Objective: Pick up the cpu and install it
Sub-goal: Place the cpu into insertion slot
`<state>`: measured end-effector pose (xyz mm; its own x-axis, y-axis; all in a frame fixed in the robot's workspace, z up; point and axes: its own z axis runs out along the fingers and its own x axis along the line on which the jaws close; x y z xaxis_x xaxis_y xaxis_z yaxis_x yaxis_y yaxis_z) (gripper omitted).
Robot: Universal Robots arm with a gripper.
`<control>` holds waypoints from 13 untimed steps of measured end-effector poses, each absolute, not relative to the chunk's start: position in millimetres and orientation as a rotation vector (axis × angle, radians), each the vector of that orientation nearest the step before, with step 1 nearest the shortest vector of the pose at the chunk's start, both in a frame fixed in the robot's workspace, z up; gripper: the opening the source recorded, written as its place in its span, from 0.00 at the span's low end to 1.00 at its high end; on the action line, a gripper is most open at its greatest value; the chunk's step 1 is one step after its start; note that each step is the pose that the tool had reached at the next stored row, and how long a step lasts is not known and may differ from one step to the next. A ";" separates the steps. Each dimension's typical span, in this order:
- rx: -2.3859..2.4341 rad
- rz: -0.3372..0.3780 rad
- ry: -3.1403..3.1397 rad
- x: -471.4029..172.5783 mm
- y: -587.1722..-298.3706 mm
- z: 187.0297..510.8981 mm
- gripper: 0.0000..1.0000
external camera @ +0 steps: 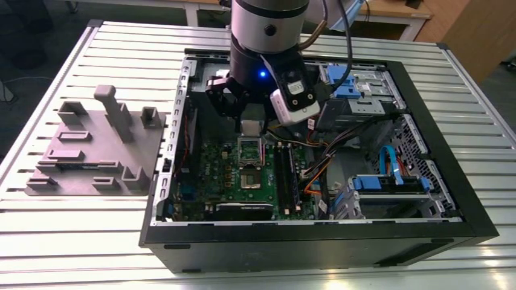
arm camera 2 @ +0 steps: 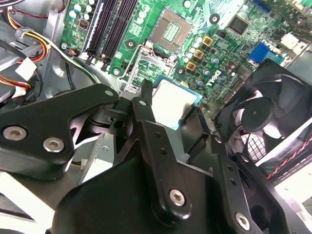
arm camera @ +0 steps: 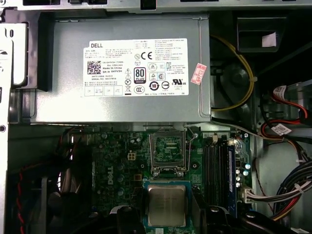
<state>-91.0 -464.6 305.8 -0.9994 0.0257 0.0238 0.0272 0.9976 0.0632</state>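
The arm (external camera: 266,36) reaches down into an open computer case (external camera: 322,244) that lies on its side on a slatted metal worktop (external camera: 81,241). The jaws are closed on the cpu (arm camera 2: 171,101), gripping it by two opposite edges. The chip is held flat with its silver-grey metal top facing up and a thin strip of its rim showing around it. In the first wrist view the cpu (arm camera: 166,204) hangs above the green motherboard (arm camera: 117,165), just short of the socket (arm camera: 168,148) and not seated in it. The socket's contact field lies uncovered, and its load frame stands open beside it. In the second wrist view the same socket (arm camera 2: 171,30) lies beyond the chip, with the dark memory slots (arm camera 2: 107,24) to one side of it.

A black fan (arm camera 2: 263,112) sits close to the jaws at the edge of the board. A grey power supply box (arm camera: 131,73) with a white label stands past the socket against the case wall. Bundles of coloured cables (arm camera: 287,126) run along the side of the case. In the exterior view the cpu (external camera: 251,127) shows as a small pale square under the arm's wrist, over the middle of the board. On the exterior view's left, a grey fixture plate (external camera: 89,151) with raised blocks and posts rests on the worktop beside the case.
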 end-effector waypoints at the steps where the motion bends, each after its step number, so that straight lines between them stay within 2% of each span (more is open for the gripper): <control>1: -0.041 -0.099 -3.117 -91.0 -464.6 305.5 0.47; 13: -0.041 -0.099 -3.117 -91.0 -464.6 302.7 0.47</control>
<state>-91.0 -464.6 302.7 -0.9994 0.0257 0.0238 0.0272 0.9976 0.0632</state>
